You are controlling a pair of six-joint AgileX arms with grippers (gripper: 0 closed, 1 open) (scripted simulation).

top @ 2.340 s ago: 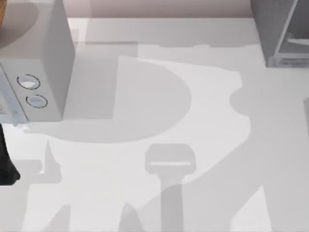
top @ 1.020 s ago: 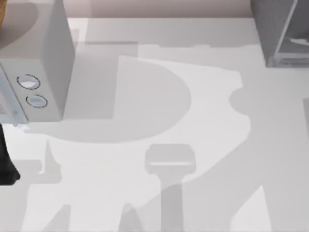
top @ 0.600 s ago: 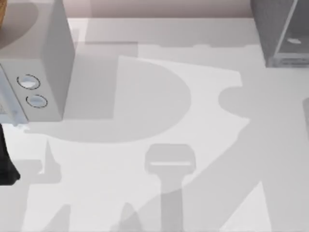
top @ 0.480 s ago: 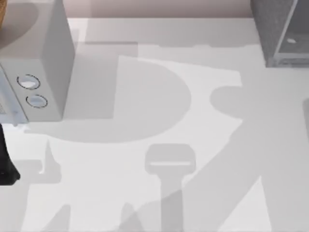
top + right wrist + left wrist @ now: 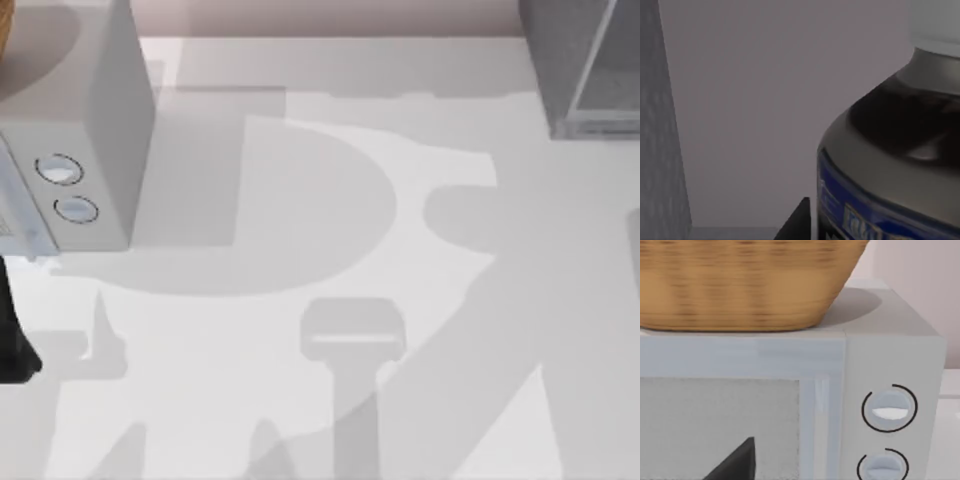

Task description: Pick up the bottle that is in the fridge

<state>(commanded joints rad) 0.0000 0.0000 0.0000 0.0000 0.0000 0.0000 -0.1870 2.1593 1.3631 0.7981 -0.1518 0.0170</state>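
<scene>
White worktop carries all we see from above, crossed by grey shadows, with a pale wall band along its far edge. At its far right corner stands the fridge, dark grey, its plain side facing the middle. Along the left edge sits a lighter grey box with two round dials; our left arm shows as a dark shape at that edge, just in front of it.

Our left wrist view adds a woven tan basket resting on that box's top, above the dials.

Our right wrist view is dim and looks into the fridge's grey interior, where the bottle stands close up: white cap, dark shoulders, blue-edged label.

We cannot tell how either pincer is set.
</scene>
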